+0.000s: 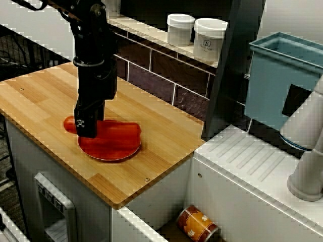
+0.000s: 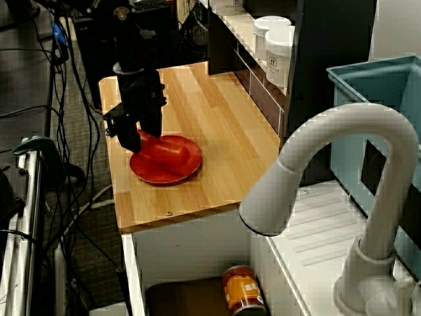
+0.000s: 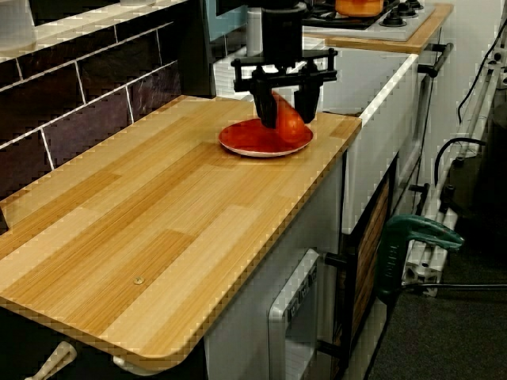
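I am watching the arm standing straight down over the red plate, which is sitting on the wooden worktop towards its near edge. A red pepper, or something much like one, is held tilted between the jaws over the plate, with one end poking out past the rim on the side away from the sink.

In the low view along the worktop, the jaws are standing apart, one of the fingers on each side of the red pepper and the tips hanging just above the plate. The pads are touching its skin and holding it.

As I am judging it, the reach and the descent are done and the jaws are lined up across the pepper. The closing is done too: the jaws are holding the pepper up off the plate.

Behind the plate, on the tiled ledge, two white jars are standing side by side. Beyond the plate on the sink side, a can is lying low down in the open space below the worktop, and a blue tub is standing further back.
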Controlling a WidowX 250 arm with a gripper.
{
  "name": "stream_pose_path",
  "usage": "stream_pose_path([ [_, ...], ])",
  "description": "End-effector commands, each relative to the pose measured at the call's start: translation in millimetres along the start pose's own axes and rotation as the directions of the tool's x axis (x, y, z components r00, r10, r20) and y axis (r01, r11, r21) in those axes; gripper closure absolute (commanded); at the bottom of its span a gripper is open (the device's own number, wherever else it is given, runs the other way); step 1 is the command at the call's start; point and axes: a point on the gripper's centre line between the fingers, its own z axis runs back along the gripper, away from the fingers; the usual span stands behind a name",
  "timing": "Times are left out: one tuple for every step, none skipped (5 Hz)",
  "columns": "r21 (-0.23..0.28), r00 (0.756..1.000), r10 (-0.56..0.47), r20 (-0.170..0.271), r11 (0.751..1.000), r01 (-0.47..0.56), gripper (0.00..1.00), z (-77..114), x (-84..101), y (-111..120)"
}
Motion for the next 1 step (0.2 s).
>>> stream_pose_path([
  [0.03, 1.0, 0.03, -0.006, 0.999, -0.03, 0.0, 1.2, -18.8, 13.7],
])
